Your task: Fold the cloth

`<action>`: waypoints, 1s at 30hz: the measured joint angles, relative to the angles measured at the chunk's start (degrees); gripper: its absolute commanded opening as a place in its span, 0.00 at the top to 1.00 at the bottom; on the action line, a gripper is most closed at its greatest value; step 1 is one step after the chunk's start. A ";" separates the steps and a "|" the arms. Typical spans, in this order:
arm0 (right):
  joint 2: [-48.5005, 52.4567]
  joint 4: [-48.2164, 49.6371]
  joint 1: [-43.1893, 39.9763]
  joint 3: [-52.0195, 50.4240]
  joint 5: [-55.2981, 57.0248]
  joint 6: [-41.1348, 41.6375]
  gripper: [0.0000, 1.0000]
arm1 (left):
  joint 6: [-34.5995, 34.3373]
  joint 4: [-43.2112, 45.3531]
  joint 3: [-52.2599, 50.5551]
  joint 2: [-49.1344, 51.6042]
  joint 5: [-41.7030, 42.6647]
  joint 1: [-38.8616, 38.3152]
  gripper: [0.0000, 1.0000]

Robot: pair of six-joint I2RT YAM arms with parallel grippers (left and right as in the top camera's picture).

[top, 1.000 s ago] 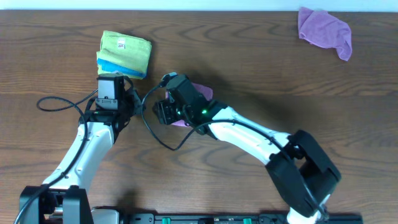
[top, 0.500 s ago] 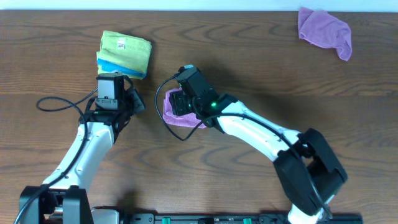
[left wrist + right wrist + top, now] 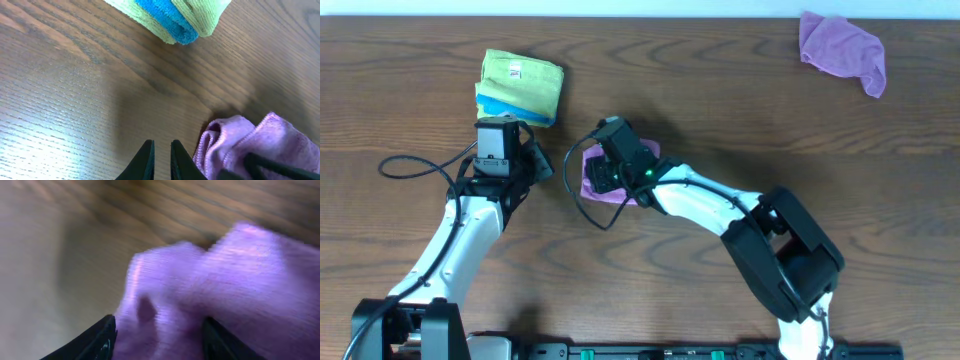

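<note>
A small purple cloth [image 3: 590,180] lies bunched on the wood table at centre left. My right gripper [image 3: 604,176] is low over it, its jaws part open with the cloth between them. The right wrist view shows the cloth [image 3: 210,280] filling the space between the two fingers [image 3: 157,335]. My left gripper [image 3: 540,165] is just left of the cloth, shut and empty. In the left wrist view its fingers [image 3: 161,157] are over bare wood, with the cloth [image 3: 260,145] to their right.
A folded stack of green and blue cloths [image 3: 520,88] sits at the back left, also in the left wrist view [image 3: 185,20]. Another crumpled purple cloth [image 3: 842,50] lies at the back right corner. Black cables loop beside both arms.
My right gripper swung right and back from the cloth's left side, then shifted a little left onto the cloth. More of the cloth's left edge now shows. The left arm has not moved.
</note>
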 measured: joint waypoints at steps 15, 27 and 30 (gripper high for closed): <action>-0.55 -3.34 2.40 0.00 -3.50 -0.50 0.01 | -1.70 0.55 0.00 -0.37 -0.22 0.02 0.23; -13.18 -5.11 -2.23 0.02 -10.58 -2.08 0.01 | -2.78 0.09 0.00 -7.43 0.13 0.07 0.05; -16.76 -9.64 -3.26 0.00 -10.58 -3.02 0.01 | -3.02 -0.13 0.00 -7.63 3.06 0.07 0.05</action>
